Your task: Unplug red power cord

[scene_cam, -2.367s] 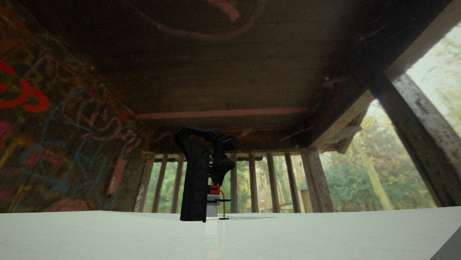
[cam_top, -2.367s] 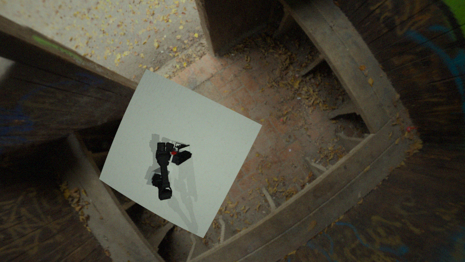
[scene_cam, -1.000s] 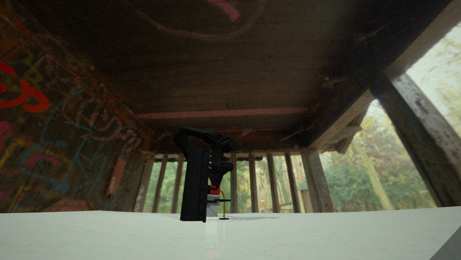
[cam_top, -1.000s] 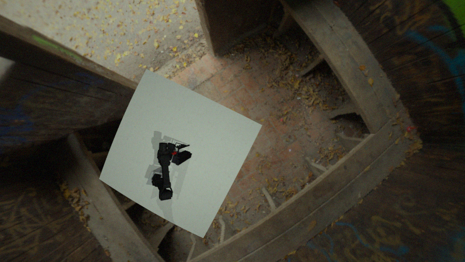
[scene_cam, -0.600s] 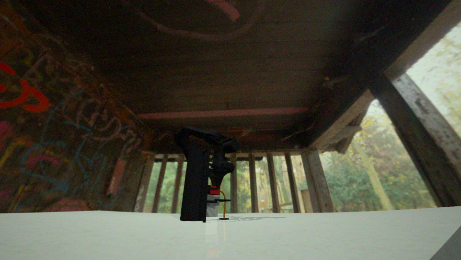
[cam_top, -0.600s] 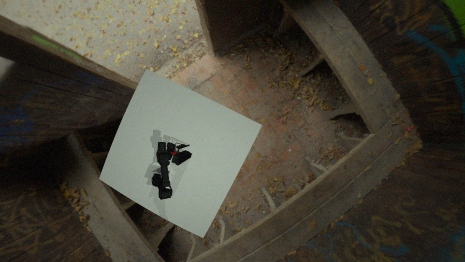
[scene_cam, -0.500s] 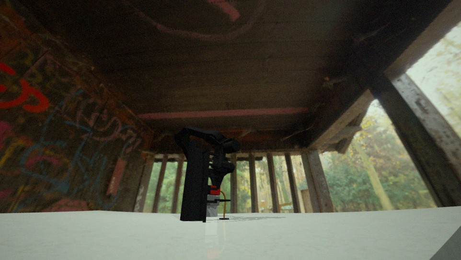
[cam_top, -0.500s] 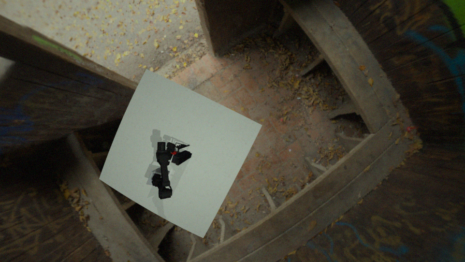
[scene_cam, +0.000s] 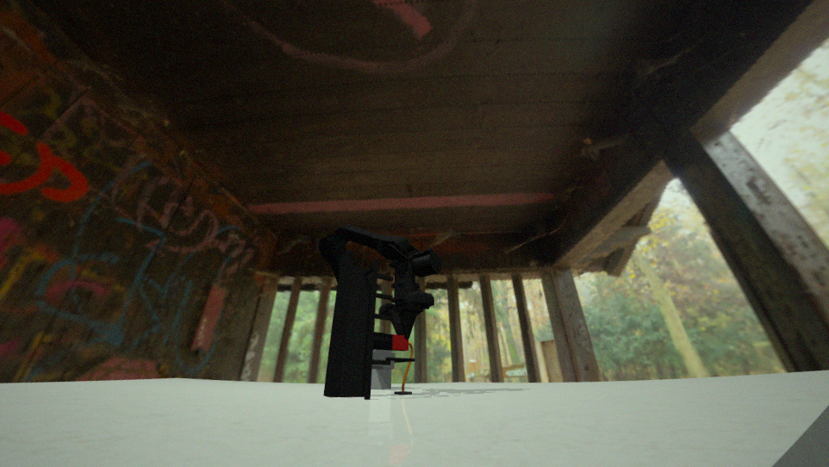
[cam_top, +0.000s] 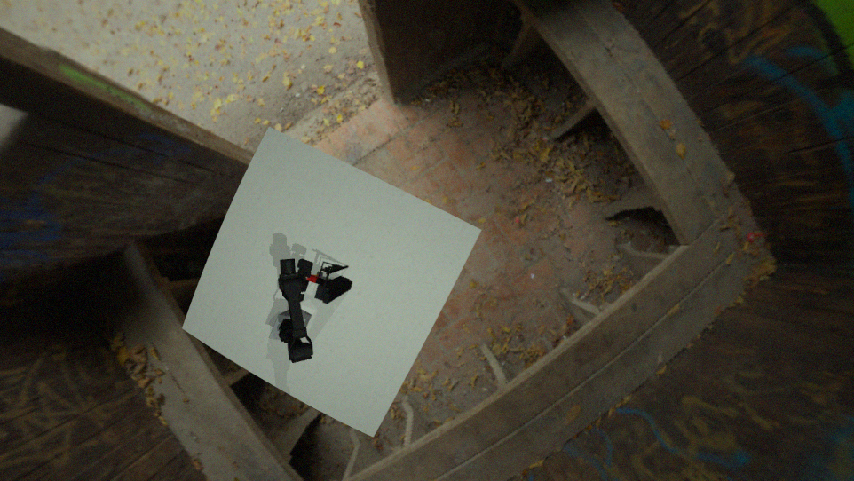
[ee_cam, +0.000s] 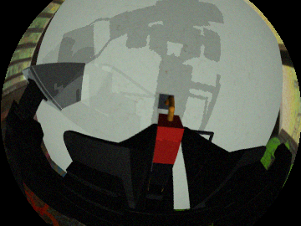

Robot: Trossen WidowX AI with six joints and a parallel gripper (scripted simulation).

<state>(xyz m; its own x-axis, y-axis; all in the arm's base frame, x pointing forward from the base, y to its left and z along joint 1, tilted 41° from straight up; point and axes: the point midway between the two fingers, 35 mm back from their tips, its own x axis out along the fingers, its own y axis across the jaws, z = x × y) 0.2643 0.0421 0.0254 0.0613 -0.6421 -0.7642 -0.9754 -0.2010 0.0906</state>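
Red plug (cam_top: 312,279) (scene_cam: 400,342) (ee_cam: 168,140) is located above the desk (cam_top: 382,226) (scene_cam: 173,417) (ee_cam: 247,84), beside an upright black block (cam_top: 332,289) (scene_cam: 344,336). The fingers (scene_cam: 404,323) are closed on the red plug, gripping it by its sides. A dark section extends from the plug toward the block; whether the plug is fully clear of the socket cannot be determined. An orange cord (scene_cam: 408,369) (ee_cam: 170,112) leaves the plug's outer end and runs down to a small dark plate (scene_cam: 402,392) (ee_cam: 161,101) on the desk. The black arm (cam_top: 296,313) (scene_cam: 370,239) reaches over, its wrist above the plug. A grey block (scene_cam: 381,376) stands lower, behind the upright black block in the exterior view. Release is outstanding.
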